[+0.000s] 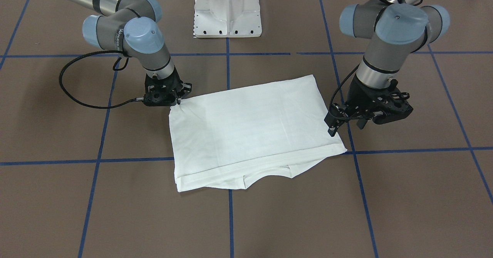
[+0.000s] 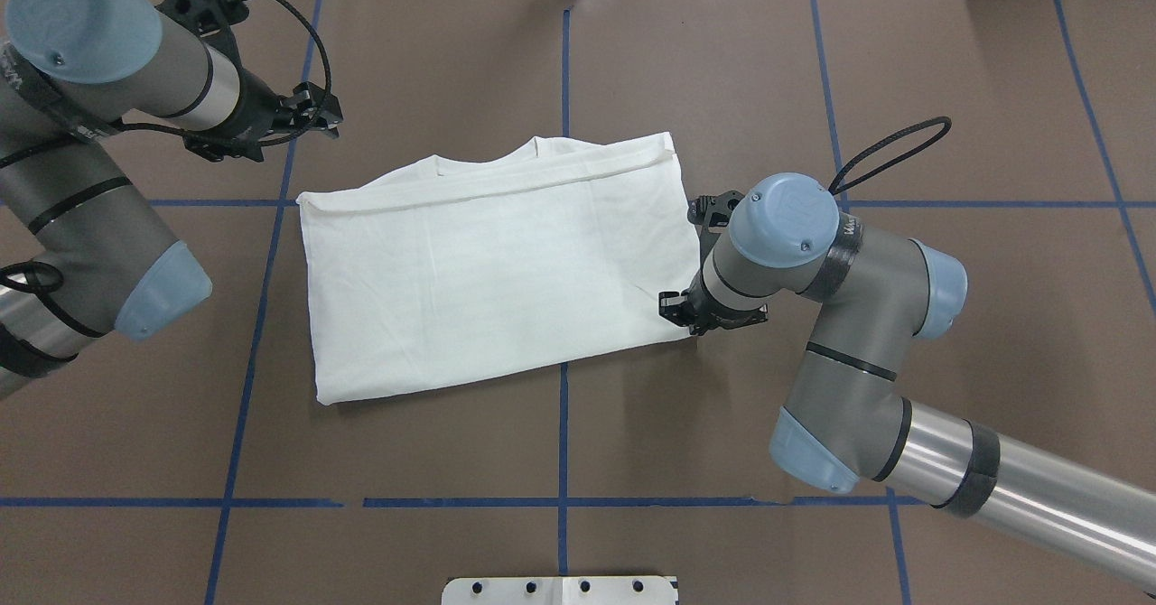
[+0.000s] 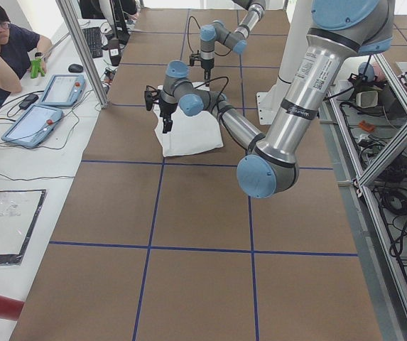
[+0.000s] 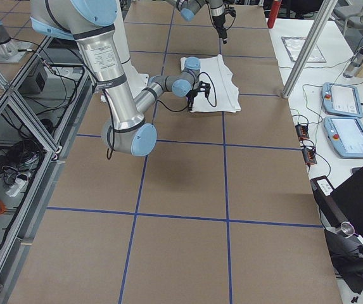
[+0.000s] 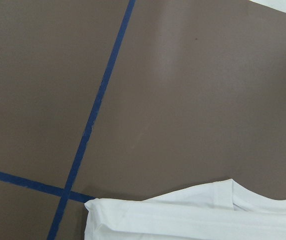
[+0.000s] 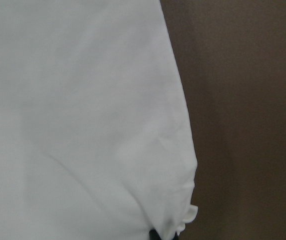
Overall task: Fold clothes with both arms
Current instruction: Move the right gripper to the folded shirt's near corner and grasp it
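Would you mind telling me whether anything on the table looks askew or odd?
The folded T-shirt lies skewed to the blue tape lines, and its lower layers poke out unevenly past the top fold on the side far from the robot.

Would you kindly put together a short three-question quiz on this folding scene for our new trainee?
1. True or false: the T-shirt lies fully spread, with its sleeves out.
2. Fill in: the left gripper, beside the T-shirt, is ___.
3. Which gripper is at a corner of the T-shirt? A: the left gripper. B: the right gripper. C: neither.
Key: 1 false, it is folded into a rectangle; 2 open; 3 B.
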Available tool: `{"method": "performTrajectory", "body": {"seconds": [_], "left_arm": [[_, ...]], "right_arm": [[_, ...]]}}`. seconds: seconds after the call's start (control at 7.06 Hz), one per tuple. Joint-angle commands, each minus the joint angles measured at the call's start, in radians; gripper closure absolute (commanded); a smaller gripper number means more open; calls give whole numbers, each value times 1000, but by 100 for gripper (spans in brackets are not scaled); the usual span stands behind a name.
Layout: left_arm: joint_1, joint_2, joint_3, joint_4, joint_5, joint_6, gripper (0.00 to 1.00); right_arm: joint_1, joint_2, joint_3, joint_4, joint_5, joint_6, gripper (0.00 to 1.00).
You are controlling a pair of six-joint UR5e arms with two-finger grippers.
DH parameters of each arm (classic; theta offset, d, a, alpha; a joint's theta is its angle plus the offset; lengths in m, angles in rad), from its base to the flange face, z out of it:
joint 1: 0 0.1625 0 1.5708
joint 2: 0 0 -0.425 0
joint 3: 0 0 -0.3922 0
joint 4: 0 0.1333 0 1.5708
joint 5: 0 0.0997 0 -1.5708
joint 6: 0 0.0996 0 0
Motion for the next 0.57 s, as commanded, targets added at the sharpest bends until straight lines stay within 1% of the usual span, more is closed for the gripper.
{"method": "performTrajectory", "body": {"seconds": [0.0,0.14,0.42], "left_arm": [[0,-2,-1,1,0,0,1],[0,-2,-1,1,0,0,1],[0,1,-1,1,2,0,1]], "right_arm": [[59,-16,22,-17,13,-17,100],[69,-83,83,-17,17,-25,100],[69,-257,247,-16,23,-41,100]]}}
